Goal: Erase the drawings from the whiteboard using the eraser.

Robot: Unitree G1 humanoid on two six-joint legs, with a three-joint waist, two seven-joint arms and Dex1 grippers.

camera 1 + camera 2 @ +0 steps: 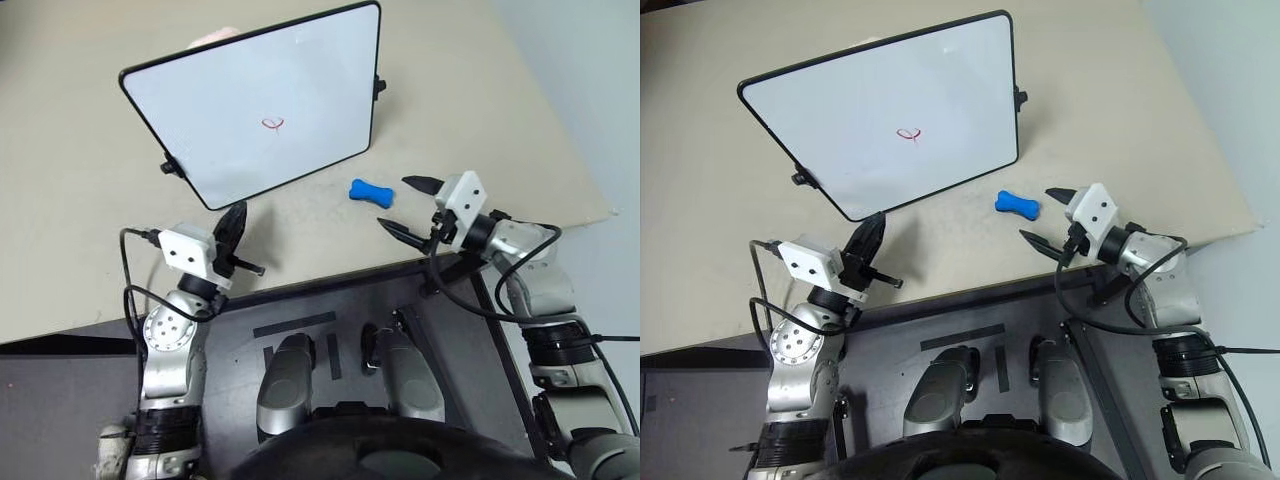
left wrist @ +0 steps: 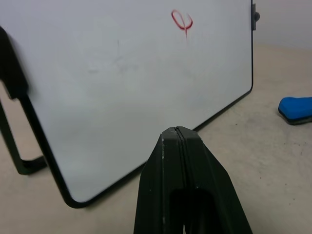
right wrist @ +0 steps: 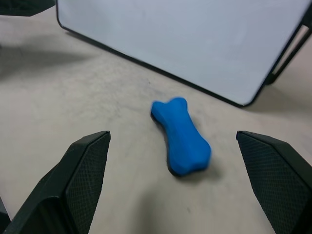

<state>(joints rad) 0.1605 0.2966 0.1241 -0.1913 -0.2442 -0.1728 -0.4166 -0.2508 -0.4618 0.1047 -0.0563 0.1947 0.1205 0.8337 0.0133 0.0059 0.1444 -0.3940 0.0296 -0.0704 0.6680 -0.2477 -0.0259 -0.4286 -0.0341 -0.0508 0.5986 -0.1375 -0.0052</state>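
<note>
The whiteboard (image 1: pixel 250 90) stands tilted on the beige table, propped on black side legs. One small red looped drawing (image 1: pixel 272 124) marks its middle. The blue bone-shaped eraser (image 1: pixel 371 191) lies flat on the table just past the board's right corner. My right gripper (image 1: pixel 406 206) is open a little short of the eraser, its two fingers spread wider than the eraser (image 3: pixel 181 135), not touching it. My left gripper (image 1: pixel 233 226) is shut and empty, pointing at the board's lower edge (image 2: pixel 146 168).
The table's front edge (image 1: pixel 330 275) runs just under both grippers. Its right edge (image 1: pixel 575 150) drops off beyond the right arm. A black knob (image 1: pixel 379 86) sticks out from the board's right side.
</note>
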